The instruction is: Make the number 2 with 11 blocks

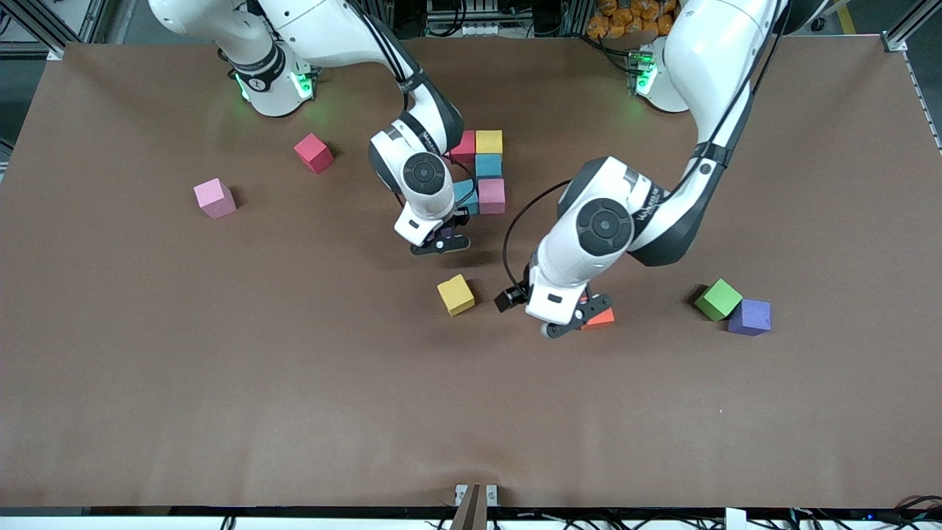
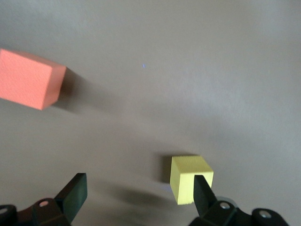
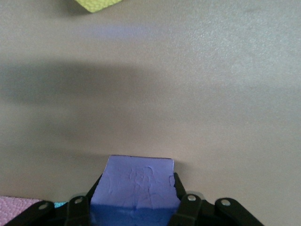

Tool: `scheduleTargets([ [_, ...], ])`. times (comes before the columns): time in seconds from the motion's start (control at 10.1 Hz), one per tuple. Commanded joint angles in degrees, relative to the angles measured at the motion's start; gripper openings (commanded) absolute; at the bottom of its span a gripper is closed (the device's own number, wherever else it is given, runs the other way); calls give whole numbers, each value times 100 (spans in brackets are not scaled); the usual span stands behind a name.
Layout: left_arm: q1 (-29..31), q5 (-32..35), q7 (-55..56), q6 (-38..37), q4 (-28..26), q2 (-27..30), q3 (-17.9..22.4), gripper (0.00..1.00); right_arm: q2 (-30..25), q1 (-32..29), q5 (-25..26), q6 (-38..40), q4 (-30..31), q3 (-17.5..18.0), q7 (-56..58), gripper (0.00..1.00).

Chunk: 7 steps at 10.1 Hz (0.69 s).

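Front view: partial number 2 [image 1: 482, 173] sits mid-table toward the robots' bases, with crimson [image 1: 464, 145] and yellow [image 1: 489, 141] cubes in the row nearest the bases, a light blue cube [image 1: 488, 165] below the yellow, then a pink cube [image 1: 491, 195] with another light blue [image 1: 466, 194] beside it, partly hidden by the right arm. Right gripper [image 1: 441, 243] hangs just at the camera-side edge of that cluster, jaws clamped on a purple block [image 3: 134, 183]; right wrist view shows the block filling the gap between the fingers, table underneath, pink edge at the frame corner. Left gripper [image 1: 578, 320] is high above the table beside an orange block [image 1: 602, 317], jaws spread wide and gripping nothing; in the left wrist view the orange block [image 2: 30, 79] is off to one side, apart from the fingers [image 2: 73, 193], not between them. Loose yellow block [image 1: 455, 294] lies just beside the left gripper, toward the right arm's end. Other loose blocks: green [image 1: 718, 299] touching purple [image 1: 750, 317] toward the left arm's end; red [image 1: 313, 152] and pink [image 1: 214, 198] toward the right arm's end.
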<state>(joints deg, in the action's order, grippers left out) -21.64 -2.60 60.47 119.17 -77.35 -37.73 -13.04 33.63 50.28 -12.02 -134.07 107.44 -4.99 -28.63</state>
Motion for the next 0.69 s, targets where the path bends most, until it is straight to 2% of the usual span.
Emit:
scheduleTargets([
  [0.0, 370, -22, -244, -113, -60, 134, 21, 100, -217, -89, 76, -251, 347, 112, -99, 0],
  [0.3, 722, 496, -534, -445, -61, 186, 12, 100, -217, -97, 85, -260, 347, 130, -99, 0],
  [0.4, 801, 506, -710, -595, -69, 248, 12, 100, -217, -97, 85, -260, 339, 130, -99, 20],
  [0.5, 880, 523, -808, -770, -70, 292, 21, 100, -217, -89, 94, -260, 339, 130, -99, 76],
  [0.59, 994, 524, -991, -877, -70, 344, 12, 100, -217, -80, 129, -260, 339, 130, -99, 100],
])
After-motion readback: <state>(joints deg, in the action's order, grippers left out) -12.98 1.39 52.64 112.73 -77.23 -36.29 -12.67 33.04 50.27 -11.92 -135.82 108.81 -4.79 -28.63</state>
